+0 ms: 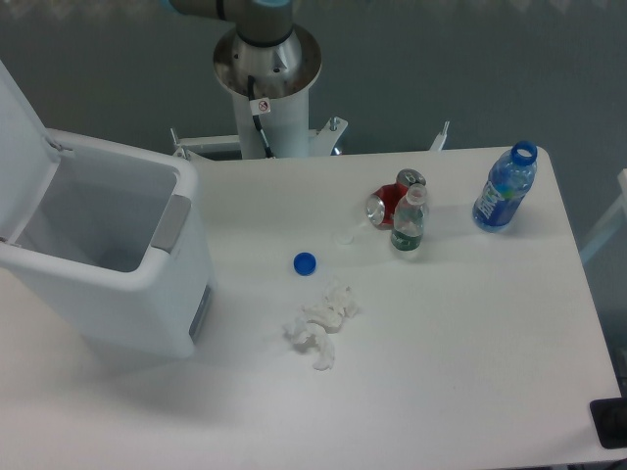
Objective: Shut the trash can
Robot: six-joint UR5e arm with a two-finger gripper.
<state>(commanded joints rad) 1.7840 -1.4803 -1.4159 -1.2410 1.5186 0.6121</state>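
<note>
Camera view: the bin [108, 264] stands at the left edge of the desk [460, 343], mouth open, interior apparently bare. Its lid [20, 147] is swung up and back on the far-left side, running out of frame at the upper left. The grey latch [171, 223] sits on the rim facing the desk's middle.

Handling, judged: smooth, rigid white plastic, boxy with rounded corners; thin walls, so probably light and liable to slide if pushed sideways. The lid looks like a flat, stiff panel on a hinge. Best contact is likely its free upper edge, pushed forward and down toward the latch, not gripped; a pinch on slick plastic may slip.

Gripper: not visible. Only the arm base [266, 69] shows at the far edge, so the state of the jaws cannot be told.

Elsewhere, mid-desk: blue cap [305, 262], crumpled tissue [320, 323], soft and irregular. Toward the far right corner: red can [390, 203] on its side, touching a small clear bottle [409, 221]; an uncapped blue bottle [505, 188] upright.
</note>
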